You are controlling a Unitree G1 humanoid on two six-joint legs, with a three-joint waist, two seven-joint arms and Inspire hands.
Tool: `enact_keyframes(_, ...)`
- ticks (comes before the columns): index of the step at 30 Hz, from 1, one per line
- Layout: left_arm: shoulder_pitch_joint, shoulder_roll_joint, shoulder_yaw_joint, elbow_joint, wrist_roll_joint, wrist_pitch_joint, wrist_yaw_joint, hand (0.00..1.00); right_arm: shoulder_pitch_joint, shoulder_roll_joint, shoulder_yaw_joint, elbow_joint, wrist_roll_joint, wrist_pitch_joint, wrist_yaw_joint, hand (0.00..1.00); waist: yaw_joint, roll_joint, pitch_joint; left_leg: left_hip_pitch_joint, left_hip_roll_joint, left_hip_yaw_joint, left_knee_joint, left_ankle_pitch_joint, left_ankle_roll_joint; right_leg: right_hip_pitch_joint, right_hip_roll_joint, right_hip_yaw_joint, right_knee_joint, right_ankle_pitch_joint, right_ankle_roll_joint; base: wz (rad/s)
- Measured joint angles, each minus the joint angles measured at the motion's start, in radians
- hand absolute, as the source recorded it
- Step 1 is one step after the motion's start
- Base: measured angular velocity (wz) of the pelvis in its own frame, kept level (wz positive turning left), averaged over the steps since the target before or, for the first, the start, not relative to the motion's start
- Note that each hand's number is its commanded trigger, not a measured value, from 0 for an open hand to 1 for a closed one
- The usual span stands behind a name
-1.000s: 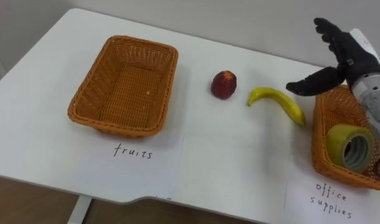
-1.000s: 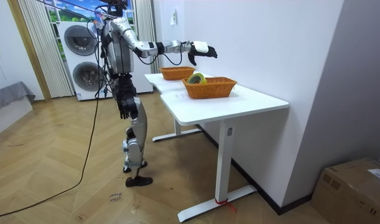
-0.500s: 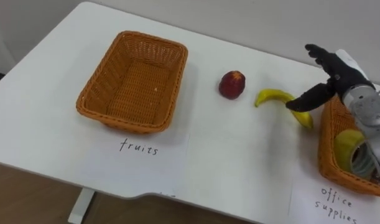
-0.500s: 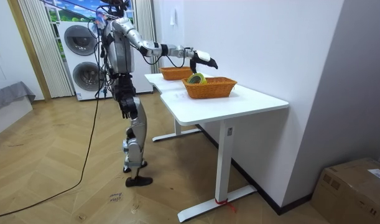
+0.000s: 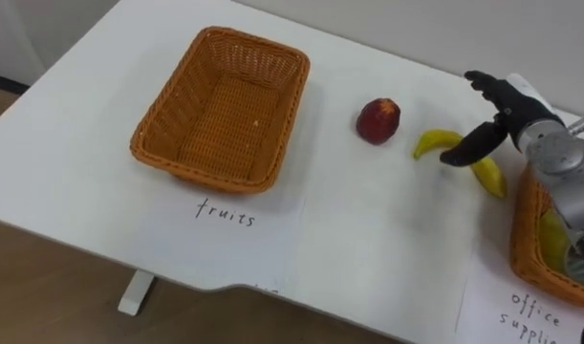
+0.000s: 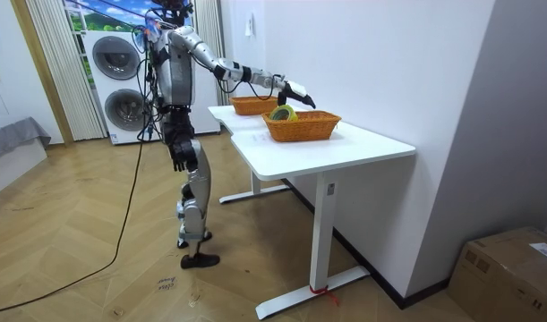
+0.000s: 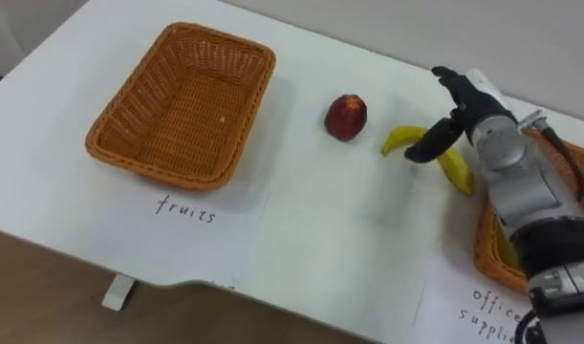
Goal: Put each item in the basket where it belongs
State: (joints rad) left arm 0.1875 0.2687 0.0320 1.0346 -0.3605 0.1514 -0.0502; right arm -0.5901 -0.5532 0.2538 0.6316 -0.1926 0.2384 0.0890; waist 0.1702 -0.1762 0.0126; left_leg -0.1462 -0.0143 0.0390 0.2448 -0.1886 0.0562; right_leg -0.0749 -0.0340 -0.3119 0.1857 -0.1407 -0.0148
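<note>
A yellow banana lies on the white table, with a red fruit to its left. My right hand hovers open over the banana; its thumb crosses the banana's middle, and whether it touches I cannot tell. The empty wicker basket labelled fruits sits at the left. The office supplies basket is at the right edge and holds a yellow tape roll. In the room view I stand at the table's long front side, right hand stretched over the baskets.
Paper labels lie at the table's front edge: one before the fruits basket, one before the office supplies basket. The table's back edge meets a wall. Washing machines stand behind me.
My right hand has dropped almost straight down toward the banana's place. The eye view has shifted as my head moved; fruit and baskets stayed put.
</note>
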Motion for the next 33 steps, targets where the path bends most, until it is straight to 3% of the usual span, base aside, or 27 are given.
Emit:
enact_keyframes(9, -0.065, 0.005, -0.045, 0.044, -0.001, -0.007, -0.005, 0.0, -0.058, 0.001, 0.041, 0.098, -0.013, -0.007, -0.001, 0.0, 0.012, -0.002, 0.0054, -0.035, 0.0, -0.004, 0.023, 0.0, 0.0, -0.033, 0.0, 0.006, 0.002, 0.001, -0.001, 0.01)
enact_keyframes(22, -0.08, 0.01, -0.045, 0.056, -0.001, -0.008, -0.029, 0.0, -0.059, 0.001, 0.041, 0.117, -0.024, -0.007, 0.0, 0.0, 0.028, -0.004, 0.0081, -0.056, 0.0, -0.007, 0.027, 0.0, 0.0, -0.051, 0.0, 0.005, 0.004, 0.002, -0.004, 0.0)
enact_keyframes(33, -0.106, 0.017, -0.048, 0.067, -0.001, -0.022, -0.029, 0.0, -0.061, 0.001, 0.042, 0.118, -0.196, -0.027, 0.004, 0.0, 0.029, -0.008, 0.0137, -0.075, 0.001, -0.005, 0.035, 0.001, 0.0, -0.075, -0.001, 0.004, 0.018, 0.002, -0.004, 0.0)
